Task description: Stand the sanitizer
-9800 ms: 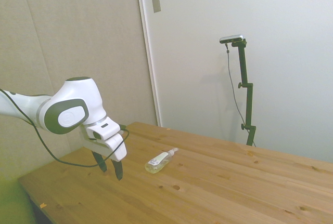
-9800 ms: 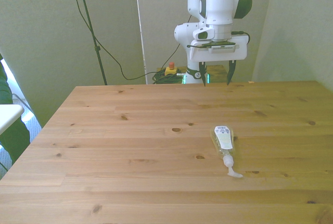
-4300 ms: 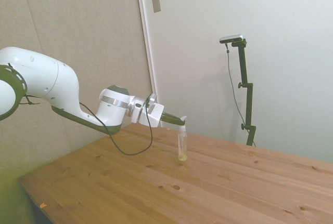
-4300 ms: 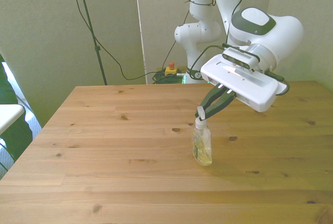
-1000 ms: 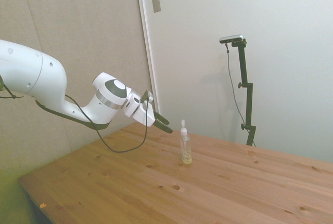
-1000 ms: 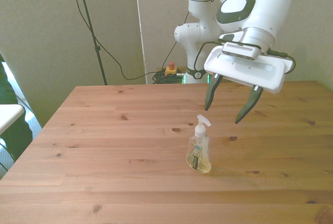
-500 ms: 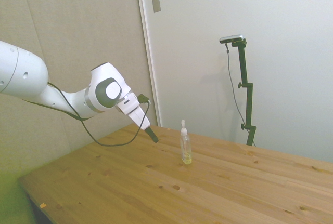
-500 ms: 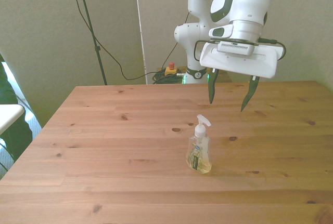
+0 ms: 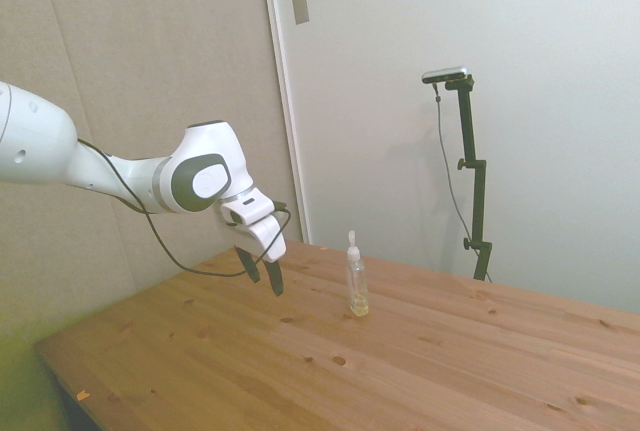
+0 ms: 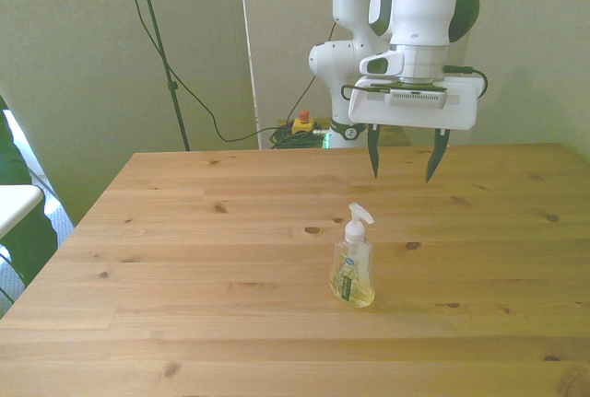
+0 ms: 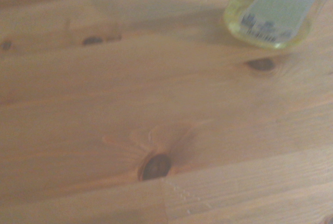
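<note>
Small clear plastic sanitizer bottle (image 10: 353, 270) stands upright on the wooden plank table (image 10: 184, 259).
You see the white arm's dark-fingered gripper (image 10: 404, 161) spread wide, holding nothing, hanging above the table well apart from the bottle.

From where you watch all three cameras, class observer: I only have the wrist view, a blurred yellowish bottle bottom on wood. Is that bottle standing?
Observer: Yes, the slim clear plastic sanitizer bottle with a white pump top stands upright on the wooden table.
Operator: Is the tool holding it?
Observer: No, the tool hangs apart from it, fingers open and empty.
Operator: Where does the tool sit relative to the bottle?
Observer: In the side view, the tool is above the table, toward the robot's side of the bottle.
</note>
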Controlling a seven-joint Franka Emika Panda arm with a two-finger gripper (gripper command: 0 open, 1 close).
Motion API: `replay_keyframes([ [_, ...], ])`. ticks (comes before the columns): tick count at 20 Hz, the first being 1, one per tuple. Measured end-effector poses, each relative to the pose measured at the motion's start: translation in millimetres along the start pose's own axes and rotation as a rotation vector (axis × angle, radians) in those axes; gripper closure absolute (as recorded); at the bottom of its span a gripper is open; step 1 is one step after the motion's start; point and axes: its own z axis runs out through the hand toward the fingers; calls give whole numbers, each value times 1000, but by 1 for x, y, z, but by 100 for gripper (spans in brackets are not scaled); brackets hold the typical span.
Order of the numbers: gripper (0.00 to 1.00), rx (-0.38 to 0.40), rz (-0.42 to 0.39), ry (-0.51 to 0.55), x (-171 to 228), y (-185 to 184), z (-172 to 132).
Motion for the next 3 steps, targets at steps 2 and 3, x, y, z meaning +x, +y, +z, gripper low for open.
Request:
replay_keyframes([
  [2, 0, -13, -44, -43, -6, 7, -1],
  [3, 0, -21, -68, -63, -9, 11, -3],
])
